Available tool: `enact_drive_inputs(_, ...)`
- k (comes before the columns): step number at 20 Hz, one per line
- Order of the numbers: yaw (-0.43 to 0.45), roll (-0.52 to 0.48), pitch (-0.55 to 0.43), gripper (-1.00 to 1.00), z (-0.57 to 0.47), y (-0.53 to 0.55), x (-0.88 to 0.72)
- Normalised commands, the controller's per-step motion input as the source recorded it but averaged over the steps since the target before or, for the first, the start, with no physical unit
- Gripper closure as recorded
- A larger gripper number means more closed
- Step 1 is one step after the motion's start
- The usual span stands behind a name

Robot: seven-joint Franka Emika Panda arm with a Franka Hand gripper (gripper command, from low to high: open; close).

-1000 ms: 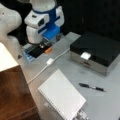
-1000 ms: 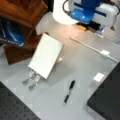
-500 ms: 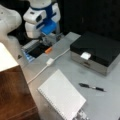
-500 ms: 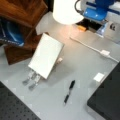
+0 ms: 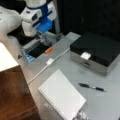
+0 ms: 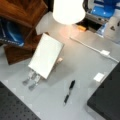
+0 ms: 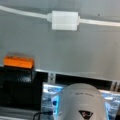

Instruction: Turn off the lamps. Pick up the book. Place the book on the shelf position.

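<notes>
My gripper (image 5: 44, 37) hangs by the cable switch (image 5: 49, 61), maybe for the lamp (image 6: 68, 10); its opening I can't tell. The book (image 5: 61, 95) lies untouched.

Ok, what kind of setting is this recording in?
Probably a robotics lab bench: a grey table with a perforated black board at its edge, and staged props, namely a notebook, pen, lit lamp and wooden block. The gripper hovers over a switch cable.
</notes>
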Motion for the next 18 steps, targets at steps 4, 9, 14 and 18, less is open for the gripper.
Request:
enact_drive_inputs(4, -0.204, 0.062, -0.031, -1.0, -0.17, 0.31, -0.37)
enact_drive_inputs(9, -0.178, 0.032, -0.113, -1.0, -0.23, 0.31, -0.46)
enact_drive_inputs(14, -0.134, 0.004, -0.164, -1.0, -0.26, 0.24, -0.52)
enact_drive_inputs(18, -0.089, 0.012, -0.209, -1.0, -0.23, 0.15, -0.44)
